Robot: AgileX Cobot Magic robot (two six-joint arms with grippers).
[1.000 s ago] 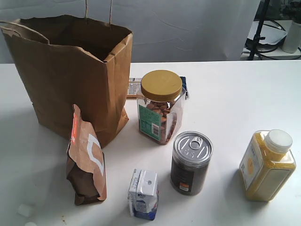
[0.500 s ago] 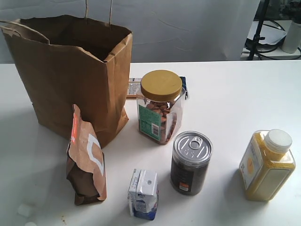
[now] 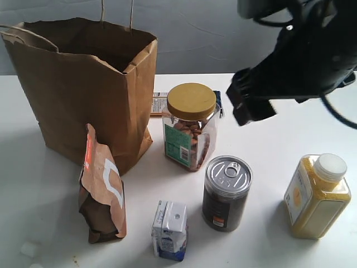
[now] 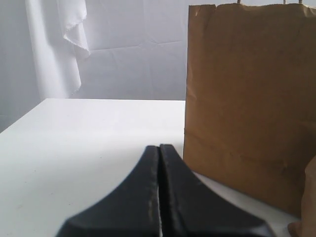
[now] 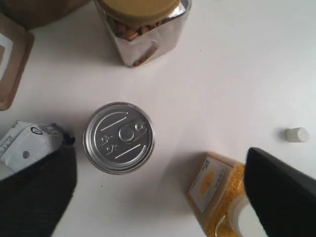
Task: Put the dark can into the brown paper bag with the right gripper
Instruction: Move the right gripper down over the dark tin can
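The dark can (image 3: 226, 192) stands upright at the front middle of the white table, its silver pull-tab lid (image 5: 118, 137) facing up. The brown paper bag (image 3: 83, 84) stands open at the back left, with its side (image 4: 252, 98) filling one half of the left wrist view. My right gripper (image 3: 252, 106) hangs in the air above and behind the can, to its right. In the right wrist view it (image 5: 158, 197) is open, its black fingers (image 5: 34, 192) wide apart, with the can off towards one finger. My left gripper (image 4: 159, 150) is shut and empty, well above the table beside the bag.
A yellow-lidded nut jar (image 3: 189, 125) stands between bag and can. A yellow-filled bottle (image 3: 318, 195) is right of the can, a small white carton (image 3: 170, 230) left of it. A folded brown pouch (image 3: 102, 192) stands before the bag. A small white cap (image 5: 296, 134) lies loose.
My right arm has come into the exterior view from the upper right, where no arm showed before. Nothing on the table has moved.
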